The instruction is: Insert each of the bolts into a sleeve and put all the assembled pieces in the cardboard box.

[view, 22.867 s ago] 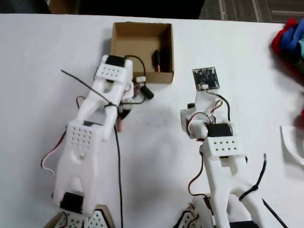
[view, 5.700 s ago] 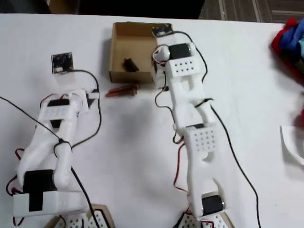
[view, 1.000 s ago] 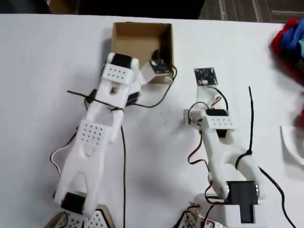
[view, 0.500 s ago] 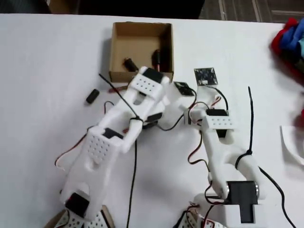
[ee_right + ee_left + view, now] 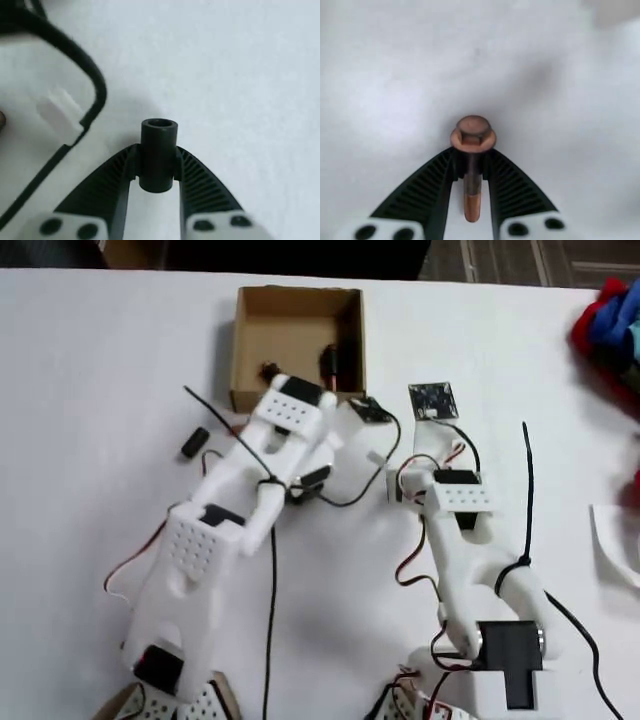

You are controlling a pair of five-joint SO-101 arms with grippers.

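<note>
My left gripper [image 5: 472, 152] is shut on a copper bolt [image 5: 472, 137], whose hex head sticks out past the fingertips over the white table. My right gripper [image 5: 158, 152] is shut on a black sleeve [image 5: 159, 150], its open bore facing outward. In the high view the left arm [image 5: 285, 430] lies just in front of the cardboard box [image 5: 240, 350]. The right arm [image 5: 455, 500] sits close to its right. Dark assembled pieces [image 5: 333, 362] lie inside the box. Another black sleeve [image 5: 195, 442] lies loose on the table left of the left arm.
The left arm's black cable [image 5: 92, 85] and a white connector [image 5: 60, 115] hang close beside the right gripper. Coloured cloth [image 5: 610, 320] and a white object [image 5: 612, 545] sit at the table's right edge.
The left arm swung from the box's front edge rightward toward the right arm, uncovering the loose black sleeve, then eased back a little. The right arm moved, then kept still.
</note>
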